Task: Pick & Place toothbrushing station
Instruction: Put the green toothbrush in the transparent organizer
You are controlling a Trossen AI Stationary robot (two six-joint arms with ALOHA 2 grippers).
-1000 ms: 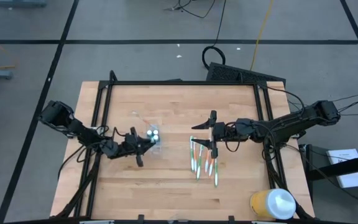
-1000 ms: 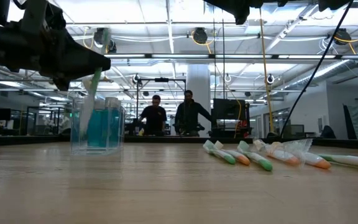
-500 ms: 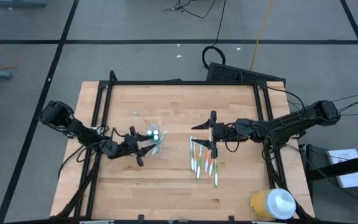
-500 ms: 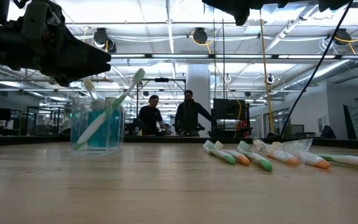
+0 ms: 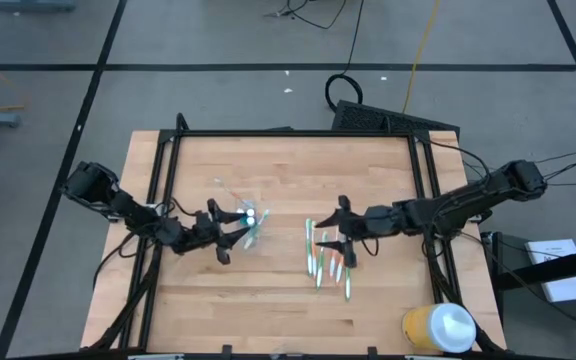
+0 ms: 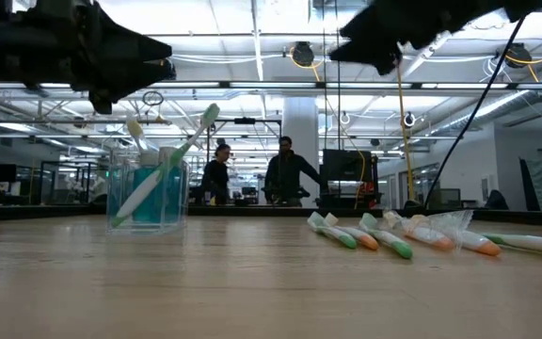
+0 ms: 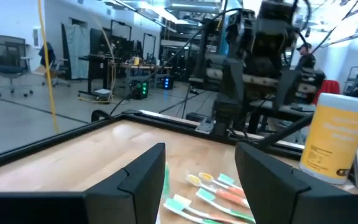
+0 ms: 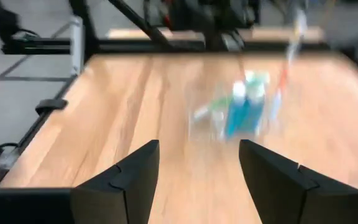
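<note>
Green toothbrush (image 6: 172,162) leans in cup (image 6: 147,198), plain only low down; both grippers' jaws half open

an open-plan robotics lab: strip lights (image 6: 252,85), office chairs (image 7: 8,59), cabled equipment racks (image 7: 253,68).

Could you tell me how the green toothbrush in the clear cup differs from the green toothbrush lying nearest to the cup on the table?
The toothbrush in the cup leans tilted, one end poking above the rim; the toothbrush on the table lies flat. The first sits in the clear cup beside the blue tubes; the second lies among other loose brushes. Both are thin and green-and-white.
</note>
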